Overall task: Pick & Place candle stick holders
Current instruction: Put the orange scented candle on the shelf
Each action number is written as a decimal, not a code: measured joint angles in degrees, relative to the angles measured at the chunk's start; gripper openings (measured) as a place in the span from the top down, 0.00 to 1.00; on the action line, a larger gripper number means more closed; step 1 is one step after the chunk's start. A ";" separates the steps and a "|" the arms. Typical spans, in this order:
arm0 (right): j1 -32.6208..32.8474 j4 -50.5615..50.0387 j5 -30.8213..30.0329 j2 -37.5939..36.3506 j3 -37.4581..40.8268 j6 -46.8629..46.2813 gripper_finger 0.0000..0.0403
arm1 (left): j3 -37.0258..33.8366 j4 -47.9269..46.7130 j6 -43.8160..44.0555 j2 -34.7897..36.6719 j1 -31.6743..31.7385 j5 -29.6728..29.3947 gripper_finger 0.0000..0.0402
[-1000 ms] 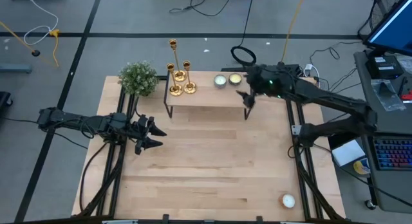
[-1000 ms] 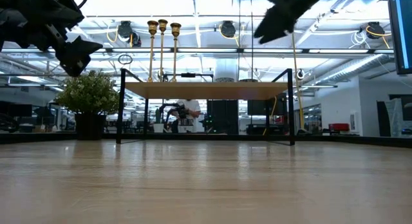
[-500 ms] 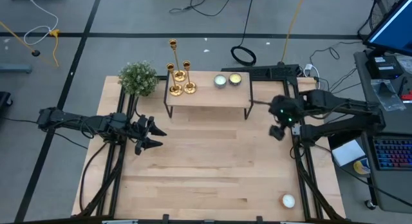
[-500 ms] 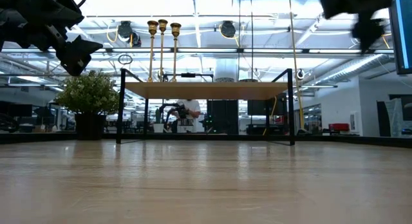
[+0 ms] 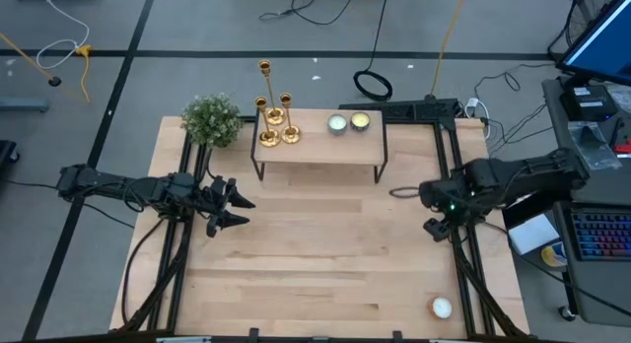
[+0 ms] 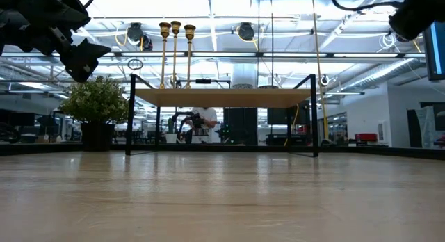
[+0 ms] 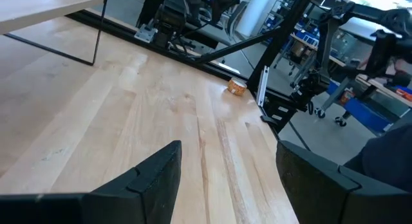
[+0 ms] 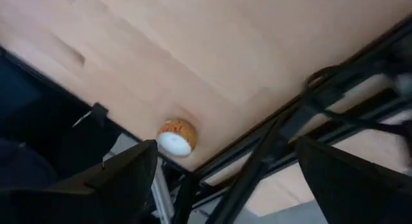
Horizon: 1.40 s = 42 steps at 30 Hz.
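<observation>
Three gold candle stick holders (image 5: 275,124) stand by their round bases on the left end of a small raised shelf (image 5: 320,148) at the table's far side. In the low view their stems (image 6: 175,54) rise side by side above the shelf top. My left gripper (image 5: 239,207) hovers open over the table's left part, pointing level toward the right, nothing between its fingers (image 7: 226,166). My right gripper (image 5: 434,228) hangs open over the table's right edge, tipped downward, with nothing between its fingers (image 8: 225,176). Both are far from the holders.
A small potted plant (image 5: 211,119) stands left of the shelf. Two small round candle dishes (image 5: 338,123) (image 5: 361,120) sit on the shelf's right half. A round white-and-orange object (image 5: 441,307) lies at the table's near right corner. Bare wood spreads in front of the shelf.
My right gripper has swung from above the shelf's right far end toward the table's right and near edge, sinking a little. It has rolled and tipped from level to pointing downward, and stayed open. The candle stick holders have not moved.
</observation>
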<state>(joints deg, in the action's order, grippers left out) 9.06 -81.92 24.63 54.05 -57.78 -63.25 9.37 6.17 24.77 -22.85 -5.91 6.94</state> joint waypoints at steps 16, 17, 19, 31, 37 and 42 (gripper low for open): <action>26.58 36.12 1.08 -0.40 16.70 -28.01 0.10 | 0.00 0.05 2.91 0.00 0.00 0.02 0.37; 27.90 37.59 1.05 -0.40 17.72 -29.64 0.10 | 0.00 0.07 3.04 -0.01 0.00 0.01 0.37; 30.56 40.28 0.82 -0.40 19.70 -32.47 0.10 | 0.00 0.07 2.98 -0.01 -0.02 0.02 0.37; 44.28 55.62 -9.04 -0.38 27.11 -47.57 0.10 | 0.00 0.07 4.86 -0.01 -0.01 0.00 0.37; 49.22 58.25 -12.86 0.17 27.47 -53.60 0.10 | 0.00 0.07 5.35 0.00 -0.02 0.00 0.37; 50.81 61.88 -13.18 4.21 27.45 -54.32 0.10 | 0.00 0.07 5.35 0.00 -0.01 0.00 0.37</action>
<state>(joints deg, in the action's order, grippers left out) 59.87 -20.04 11.45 58.26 -30.33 -117.58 9.37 6.24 30.13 -22.85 -5.92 6.94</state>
